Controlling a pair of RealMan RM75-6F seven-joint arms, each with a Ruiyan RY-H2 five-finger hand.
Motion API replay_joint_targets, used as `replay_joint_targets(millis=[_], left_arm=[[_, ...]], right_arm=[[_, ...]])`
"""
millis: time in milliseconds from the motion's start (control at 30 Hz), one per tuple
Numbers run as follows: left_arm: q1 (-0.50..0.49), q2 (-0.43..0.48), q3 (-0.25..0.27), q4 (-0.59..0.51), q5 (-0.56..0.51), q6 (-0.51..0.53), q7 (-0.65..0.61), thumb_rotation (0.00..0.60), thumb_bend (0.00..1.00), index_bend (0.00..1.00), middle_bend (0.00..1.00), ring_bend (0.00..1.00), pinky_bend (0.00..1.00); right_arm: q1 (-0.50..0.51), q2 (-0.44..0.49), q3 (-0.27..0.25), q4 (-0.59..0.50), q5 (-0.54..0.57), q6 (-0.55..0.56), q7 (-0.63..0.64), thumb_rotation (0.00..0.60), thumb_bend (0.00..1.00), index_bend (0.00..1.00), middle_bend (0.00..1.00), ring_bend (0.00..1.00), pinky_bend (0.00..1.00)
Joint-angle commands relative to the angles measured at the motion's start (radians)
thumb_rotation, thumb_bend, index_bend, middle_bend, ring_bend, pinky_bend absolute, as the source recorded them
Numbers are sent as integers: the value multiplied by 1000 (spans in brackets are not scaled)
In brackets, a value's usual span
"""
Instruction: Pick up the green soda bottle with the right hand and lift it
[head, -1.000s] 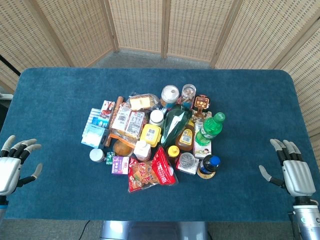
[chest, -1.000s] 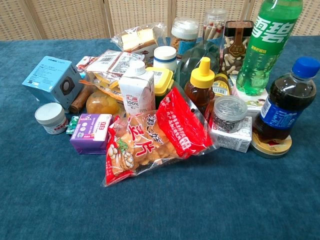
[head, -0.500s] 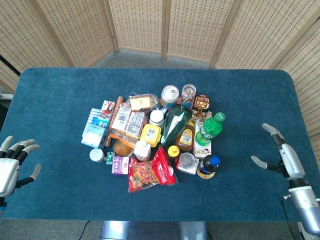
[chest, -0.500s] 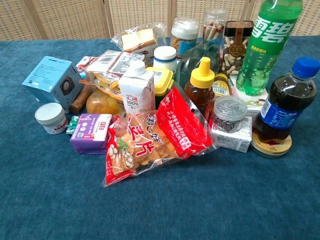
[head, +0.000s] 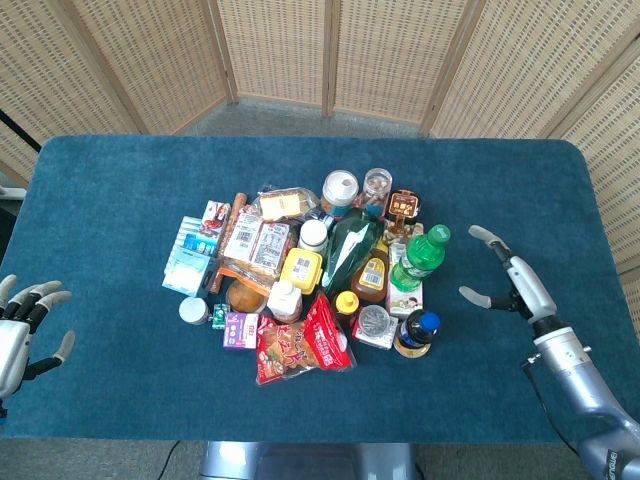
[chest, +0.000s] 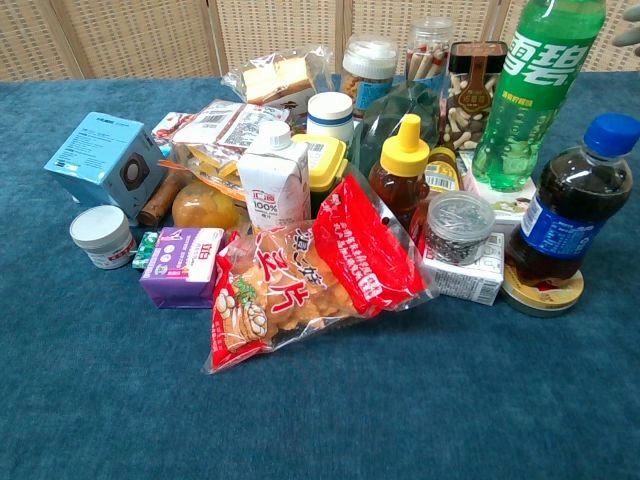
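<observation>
The green soda bottle (head: 419, 257) stands upright at the right side of the pile, on a white carton. In the chest view the green soda bottle (chest: 536, 95) rises at the top right with white lettering on its label. My right hand (head: 512, 283) hovers over the table to the right of the bottle, fingers spread, thumb pointing toward it, holding nothing, a gap between them. A fingertip of it shows at the chest view's right edge. My left hand (head: 18, 329) hovers open at the table's left front edge, far from the pile.
Beside the green bottle stand a dark cola bottle (head: 417, 333) with a blue cap, a honey bottle (head: 371, 272) with a yellow cap and several jars (head: 339, 190). A red snack bag (chest: 300, 272), a milk carton (chest: 272, 186) and a blue box (chest: 100, 155) fill the pile's front and left.
My right hand has moved from the table's right front corner up and left toward the green bottle, turning edge-on. My left hand has barely moved.
</observation>
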Motion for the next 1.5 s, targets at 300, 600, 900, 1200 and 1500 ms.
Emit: replay_joint_targets(millis=[300,600,900,1200,1500], left_arm=[[14,0,3,15,-2,13,-18,484,452,275,245,225,0],[27,2,3,26,-8,25,-31,487,450,275,245,224,0],[41,-2,4,40,-18,31,-49,487,451,275,245,224,0],[47,-6,3,56,-23,33,-67,484,452,275,245,223,0],[58,-10,2,71,-32,38,-85,484,451,274,245,221,0]], right_arm=[[84,-13,1,2,12,-87,-29,342,163,0,0,0,0],[147,-38,8,13,31,-148,-41,346,164,0,0,0,0],[191,-37,18,-1,44,-177,-55,350,164,0,0,0,0],[206,-24,14,-47,54,-185,-78,360,169,0,0,0,0],[242,-60,41,-52,114,-211,-130,513,176,0,42,106,2]])
